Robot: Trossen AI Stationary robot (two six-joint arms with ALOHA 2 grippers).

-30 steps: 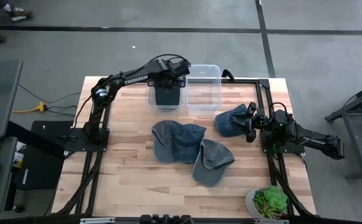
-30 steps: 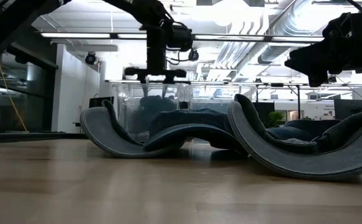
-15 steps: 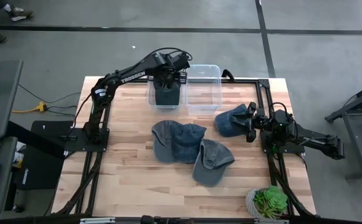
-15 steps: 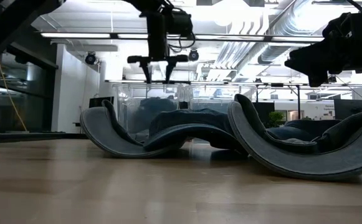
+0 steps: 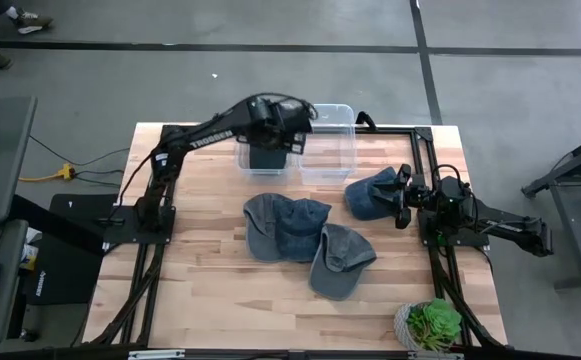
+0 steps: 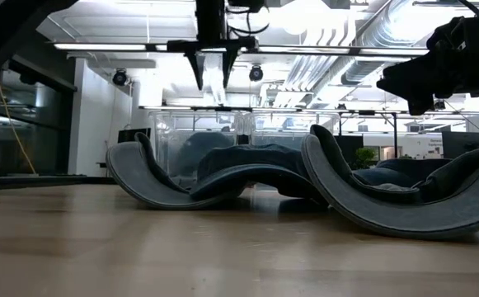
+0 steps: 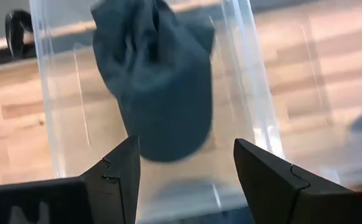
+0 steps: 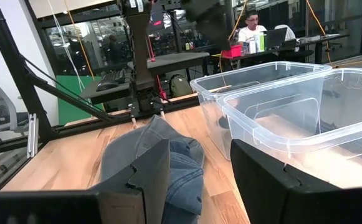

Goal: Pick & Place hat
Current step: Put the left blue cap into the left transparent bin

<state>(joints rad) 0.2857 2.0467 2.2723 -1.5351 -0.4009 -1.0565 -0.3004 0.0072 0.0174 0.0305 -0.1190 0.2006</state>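
hats are what we inspect: one dark hat lies inside the left clear bin, crumpled on its floor, as the left wrist view shows. we note the left gripper hanging above that bin, its fingers spread apart and holding nothing; in the low view it points down at a slant, clear of the bin's rim. a second clear bin stands touching the first on its right, toward the far edge of the worktop.

we find three more hats out on the wood. two grey-blue hats overlap at the middle: one to the left, another just beside it toward the near right. a fourth hat lies near the right side, just in front of the right bin. the right gripper hangs above this hat's edge, its fingers parted. they do not touch the cloth; in the right wrist view the hat shows between and beyond them, lying flat on the worktop.

a potted green plant stands at the near right corner, well apart from the hats.
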